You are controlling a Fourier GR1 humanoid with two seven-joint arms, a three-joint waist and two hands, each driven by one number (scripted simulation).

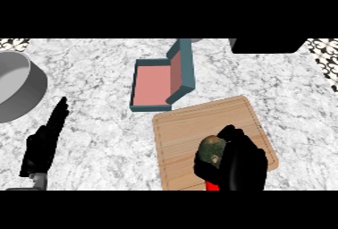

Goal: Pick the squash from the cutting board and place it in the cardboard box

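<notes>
One head view is showing my right hand (239,164) curling its fingers around the squash (213,150) on the cutting board (191,134). I am judging a straight lift first, then carrying toward the cardboard box (158,82). My left hand (44,143) is resting on the surface (99,134), fingers straight.

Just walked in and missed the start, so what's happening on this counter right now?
The robot's right hand is curled around a greenish-brown squash over the wooden cutting board. The box, teal outside and pink inside, sits open on the counter just beyond the board with nothing in it yet. The left hand rests open at the left, near a grey pot.
</notes>
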